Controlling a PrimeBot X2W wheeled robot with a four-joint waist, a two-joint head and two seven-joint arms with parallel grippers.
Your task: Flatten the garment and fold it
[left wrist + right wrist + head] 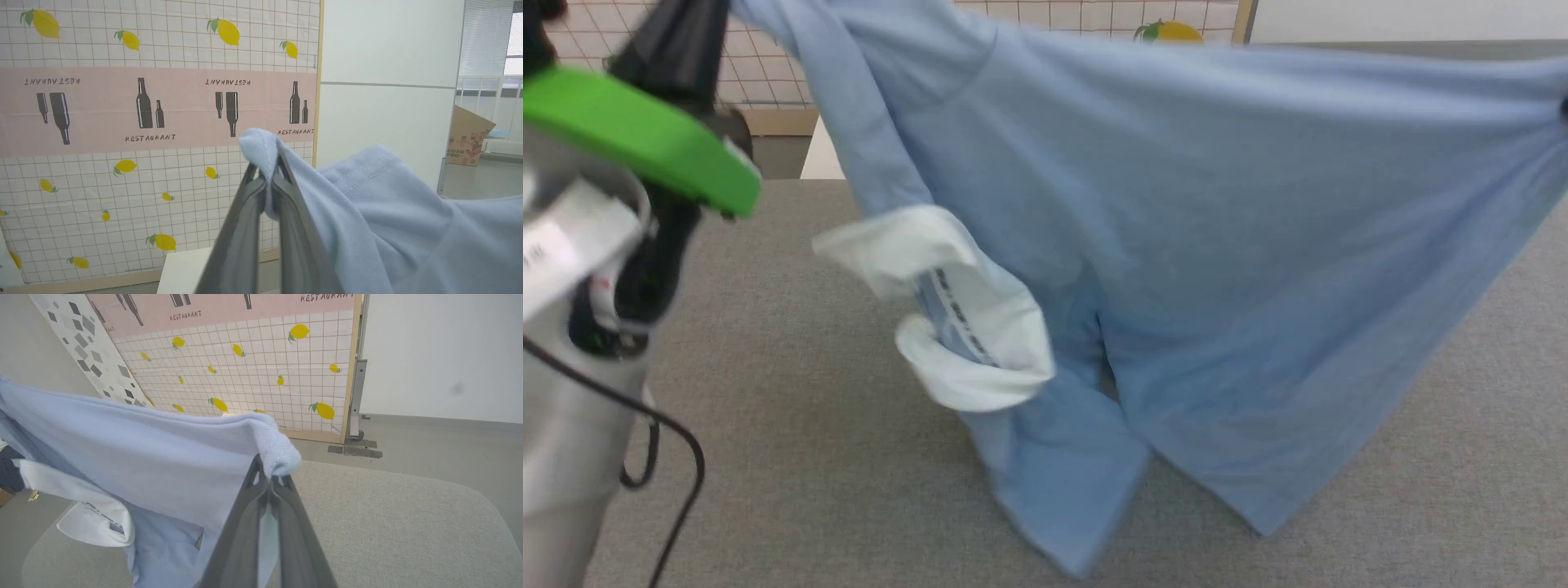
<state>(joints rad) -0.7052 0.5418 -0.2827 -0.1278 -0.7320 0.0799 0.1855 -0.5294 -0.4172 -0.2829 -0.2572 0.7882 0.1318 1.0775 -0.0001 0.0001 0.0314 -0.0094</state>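
Above the grey table [792, 457] hangs one garment [1217, 204], and its one white collar [964, 327] droops low, so it seems to be upside down. I cannot tell if the lowest fold touches the table. Two grippers stretch it wide. The left gripper [267, 173] is clamped on one bunched edge and the right gripper [270, 473] on the other. The knit looks light, soft and limp, so I judge the hem corners are the best hold. Beyond the far edge stands one lemon-patterned panel [122, 183].
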